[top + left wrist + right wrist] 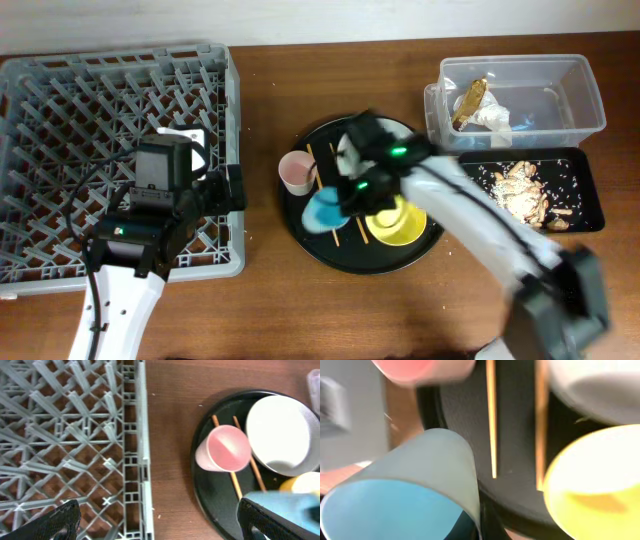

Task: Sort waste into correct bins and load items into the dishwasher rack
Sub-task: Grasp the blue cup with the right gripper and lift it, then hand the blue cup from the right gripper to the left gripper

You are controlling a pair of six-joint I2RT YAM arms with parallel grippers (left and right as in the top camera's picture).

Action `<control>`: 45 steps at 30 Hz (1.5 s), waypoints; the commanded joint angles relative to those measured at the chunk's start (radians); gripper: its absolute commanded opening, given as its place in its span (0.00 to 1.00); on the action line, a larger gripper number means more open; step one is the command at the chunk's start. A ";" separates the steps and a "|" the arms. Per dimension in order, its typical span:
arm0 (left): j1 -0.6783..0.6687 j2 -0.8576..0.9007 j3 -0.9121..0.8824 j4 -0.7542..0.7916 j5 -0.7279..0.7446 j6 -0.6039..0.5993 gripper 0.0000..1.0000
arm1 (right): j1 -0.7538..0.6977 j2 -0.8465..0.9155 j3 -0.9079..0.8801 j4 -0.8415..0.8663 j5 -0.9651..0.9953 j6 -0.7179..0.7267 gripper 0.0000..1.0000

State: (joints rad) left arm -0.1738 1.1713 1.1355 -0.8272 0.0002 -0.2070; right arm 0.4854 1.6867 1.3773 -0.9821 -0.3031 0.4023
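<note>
With waste [490,115] binned and the rack [120,55] holding nothing, you're hovering the right pincer [346,190] at the blue cup [322,211], grip unclear, left pincer [159,522] gaping apart.

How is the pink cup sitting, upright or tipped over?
Upright. The pink cup stands at the edge of the round black tray, and the overhead view looks down into its open mouth.

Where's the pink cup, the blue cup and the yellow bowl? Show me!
pink cup [228,447], left wrist view, on the pink inside of its mouth.
blue cup [390,507], right wrist view, on its blue inside.
yellow bowl [398,228], overhead view, on its inner floor.
</note>
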 commanded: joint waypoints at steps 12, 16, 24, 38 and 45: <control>-0.002 -0.009 0.014 0.161 0.961 0.133 0.99 | -0.388 -0.222 -0.007 -0.041 -0.769 -0.390 0.04; -0.002 -0.009 0.014 0.162 1.035 0.179 0.99 | -0.402 -0.222 -0.007 -0.153 -0.882 -0.539 0.04; -0.002 -0.008 0.014 0.175 1.132 0.262 1.00 | -0.447 -0.222 -0.007 -0.249 -0.958 -0.684 0.04; 0.003 0.221 0.014 0.425 1.461 0.194 1.00 | -0.428 -0.222 -0.007 0.190 -0.848 -0.369 0.04; 0.066 0.313 0.014 0.645 1.524 0.000 1.00 | -0.336 -0.209 -0.007 0.427 -0.706 -0.177 0.04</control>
State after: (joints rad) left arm -0.1345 1.4609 1.1370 -0.2321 1.4498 -0.1040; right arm 0.1024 1.4635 1.3701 -0.6003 -1.0790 0.1299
